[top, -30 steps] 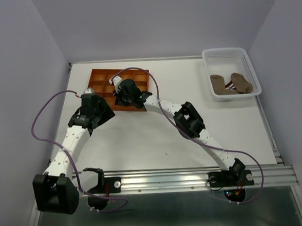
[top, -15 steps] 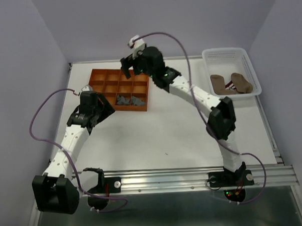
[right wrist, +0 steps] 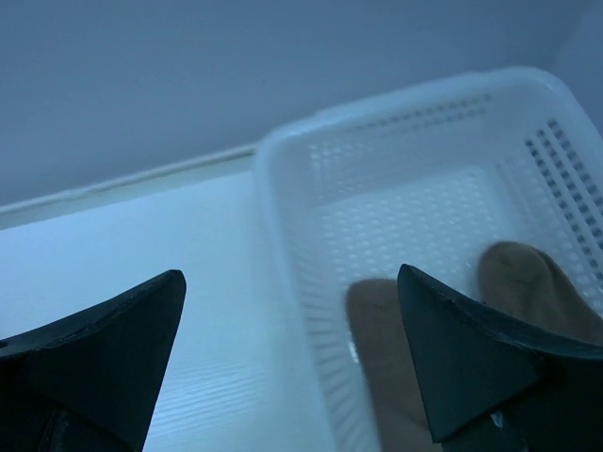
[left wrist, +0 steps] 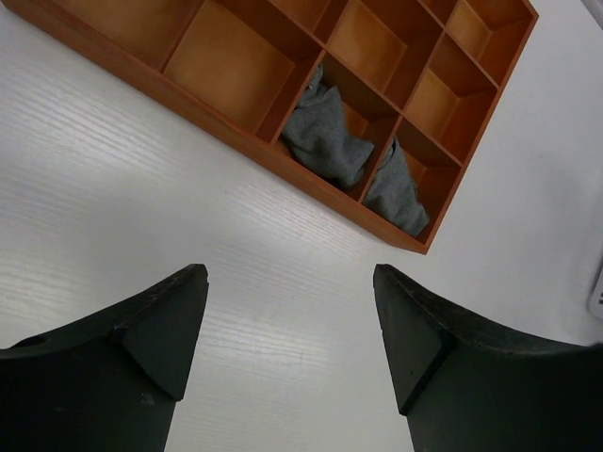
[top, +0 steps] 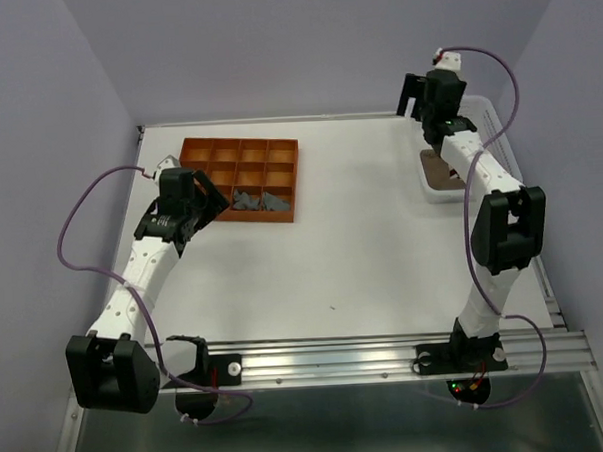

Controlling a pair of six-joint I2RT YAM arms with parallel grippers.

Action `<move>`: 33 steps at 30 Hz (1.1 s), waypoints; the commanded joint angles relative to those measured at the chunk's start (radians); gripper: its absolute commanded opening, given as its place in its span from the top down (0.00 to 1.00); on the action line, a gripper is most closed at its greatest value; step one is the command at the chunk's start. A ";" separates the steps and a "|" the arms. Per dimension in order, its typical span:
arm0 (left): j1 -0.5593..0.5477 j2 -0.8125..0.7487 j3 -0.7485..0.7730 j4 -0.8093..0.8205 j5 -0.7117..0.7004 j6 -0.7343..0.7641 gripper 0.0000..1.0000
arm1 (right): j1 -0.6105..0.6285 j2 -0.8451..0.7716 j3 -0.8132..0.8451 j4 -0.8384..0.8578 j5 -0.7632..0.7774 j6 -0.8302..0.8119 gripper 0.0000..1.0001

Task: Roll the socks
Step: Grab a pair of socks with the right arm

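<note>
Black fingers of my left gripper [left wrist: 287,348] stand wide apart with nothing between them, only bare white table [left wrist: 141,217] showing in the gap. From the top camera I read it as sitting by the near left corner of the orange tray [left wrist: 236,66], tilted so that its wrist view looks across the tray's near edge. Past that edge, two grey socks [left wrist: 325,141] lie bundled in the tray, one in the near right corner compartment and one in the compartment just beside it on the left, each slumped against the divider between them. The other compartments I can see hold nothing. My right gripper [right wrist: 292,367] is well apart from the tray, far off to its right and lifted high, its fingers also spread wide and clamped on nothing. Between and below them sits the left wall of a white basket [right wrist: 283,160], which stands well to the right of the tray near the table's far edge. Two tan socks [right wrist: 386,348] lie on the basket's floor, blurred in the wrist view, and the right arm covers most of the basket from above.
</note>
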 commanded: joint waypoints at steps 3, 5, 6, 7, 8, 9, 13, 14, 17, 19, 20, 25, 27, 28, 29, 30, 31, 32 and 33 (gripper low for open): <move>0.004 0.075 0.076 0.042 -0.016 -0.015 0.17 | -0.162 0.092 0.062 -0.143 -0.060 0.137 0.00; 0.004 0.092 0.089 0.043 -0.022 -0.014 0.15 | -0.182 0.151 0.073 -0.146 -0.091 0.110 0.00; 0.004 0.105 0.096 0.046 -0.022 -0.015 0.15 | -0.182 0.174 0.081 -0.144 -0.097 0.095 0.00; 0.004 0.109 0.100 0.048 -0.024 -0.015 0.13 | -0.191 0.197 0.111 -0.150 -0.114 0.082 0.00; 0.004 0.114 0.101 0.056 -0.024 -0.017 0.09 | -0.191 0.252 0.133 -0.166 -0.116 0.079 0.00; 0.004 0.117 0.101 0.060 -0.021 -0.015 0.08 | -0.204 0.282 0.157 -0.175 -0.120 0.084 0.00; 0.004 0.123 0.103 0.054 -0.024 -0.010 0.05 | -0.234 0.444 0.350 -0.310 -0.156 0.116 0.00; 0.004 0.122 0.103 0.047 -0.027 -0.012 0.05 | -0.244 0.480 0.361 -0.316 -0.153 0.122 0.00; 0.004 0.119 0.103 0.031 -0.041 -0.018 0.05 | -0.244 0.509 0.371 -0.325 -0.139 0.128 0.00; 0.004 0.116 0.098 0.025 -0.044 -0.023 0.05 | -0.244 0.514 0.359 -0.327 -0.116 0.128 0.00; 0.004 0.114 0.098 0.024 -0.045 -0.026 0.05 | -0.244 0.514 0.352 -0.331 -0.098 0.136 0.00; 0.004 0.099 0.093 0.013 -0.047 -0.030 0.05 | -0.244 0.501 0.303 -0.333 -0.135 0.127 0.24; 0.004 0.091 0.095 0.008 -0.052 -0.029 0.05 | -0.244 0.501 0.303 -0.332 -0.181 0.139 0.48; 0.004 0.088 0.093 0.008 -0.052 -0.029 0.05 | -0.244 0.503 0.306 -0.332 -0.195 0.142 0.54; 0.004 0.086 0.095 0.007 -0.052 -0.029 0.05 | -0.244 0.503 0.309 -0.333 -0.209 0.153 0.62; 0.004 0.079 0.093 0.004 -0.053 -0.029 0.05 | -0.244 0.501 0.312 -0.332 -0.226 0.154 0.71; 0.004 0.076 0.087 0.001 -0.055 -0.029 0.05 | -0.244 0.500 0.319 -0.332 -0.278 0.154 0.86; 0.004 0.070 0.084 0.002 -0.056 -0.029 0.05 | -0.244 0.498 0.334 -0.332 -0.303 0.154 0.93; 0.004 0.060 0.080 0.004 -0.056 -0.029 0.04 | -0.244 0.489 0.343 -0.330 -0.320 0.153 0.99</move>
